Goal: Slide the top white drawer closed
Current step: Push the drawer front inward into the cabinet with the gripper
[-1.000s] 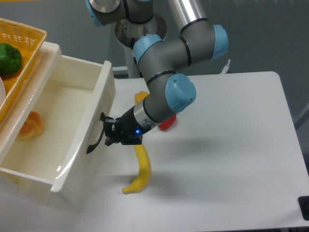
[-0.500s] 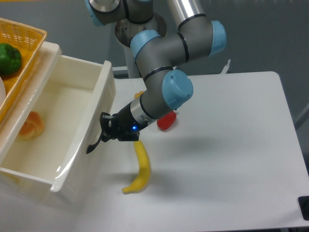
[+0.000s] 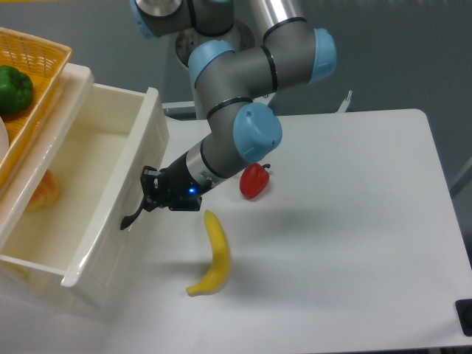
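Cream-white plastic, glossy — the top drawer (image 3: 88, 192) sits at the left edge of the table (image 3: 346, 243), pulled well out, front panel angled toward the arm. The gripper (image 3: 151, 195) is pressed up against that panel right at the black handle (image 3: 131, 215); the tips are dark against dark, so whether the fingers are apart or together I cannot tell.

Step in hand, as I read it: pushing the front panel in. To do it well, keep the push square to the panel and along the drawer's slide direction, low and central near the handle, so the box doesn't skew and bind in its frame. Steady pace, no jabbing — the plastic looks light and the whole unit could shift. There is a fair way left to go.

Contents: an orange-brown bread roll lies inside the drawer, partly hidden by the side wall. Above, on top of the unit, a wicker basket (image 3: 46, 59) holds a green pepper (image 3: 13, 87). On the table, apart from the gripper, a banana (image 3: 212, 254) and a red pepper (image 3: 253, 180) — neither is in the push path.
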